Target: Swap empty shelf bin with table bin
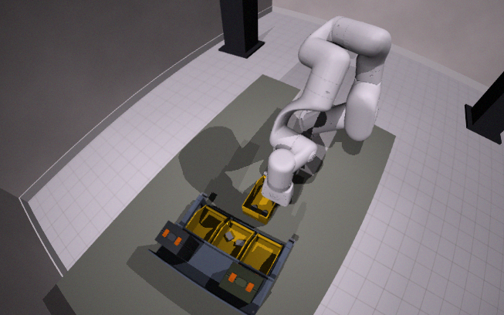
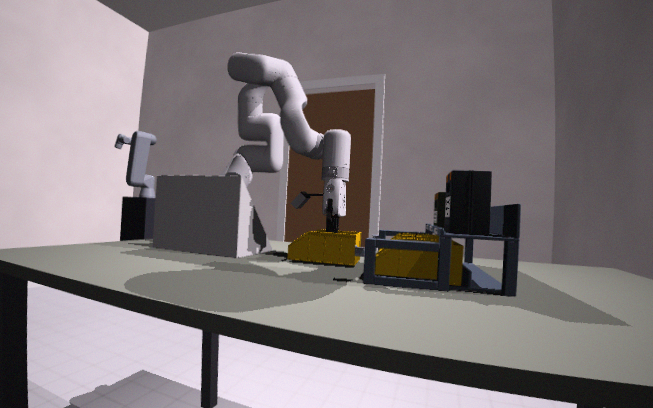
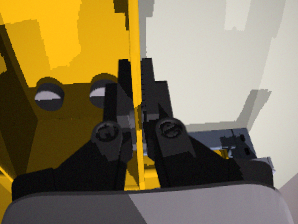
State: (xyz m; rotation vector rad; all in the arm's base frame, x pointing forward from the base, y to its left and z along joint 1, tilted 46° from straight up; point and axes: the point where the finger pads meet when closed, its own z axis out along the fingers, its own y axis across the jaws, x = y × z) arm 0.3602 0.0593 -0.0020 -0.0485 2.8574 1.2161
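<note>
My gripper [image 3: 136, 78] points straight down and is shut on the thin side wall of a yellow open bin [image 3: 67, 63]. Two small round grey parts [image 3: 49, 96] lie inside this bin. In the overhead view the bin [image 1: 259, 203] lies just in front of the shelf, partly under my wrist [image 1: 279, 187]. In the side view the bin [image 2: 324, 247] rests low, at the table top, with my gripper [image 2: 333, 225] on its upper edge. The shelf [image 1: 226, 242] holds three yellow bins; the middle one [image 1: 233, 236] has grey parts in it, and I see none in the left [image 1: 203, 221] or right one [image 1: 262, 254].
Two dark boxes with orange marks sit on the shelf's upper board, one at the left [image 1: 175, 238] and one at the right [image 1: 241, 283]. A grey block [image 2: 202, 215] stands on the table near the arm's base. The shelf frame [image 2: 440, 248] is close beside the held bin.
</note>
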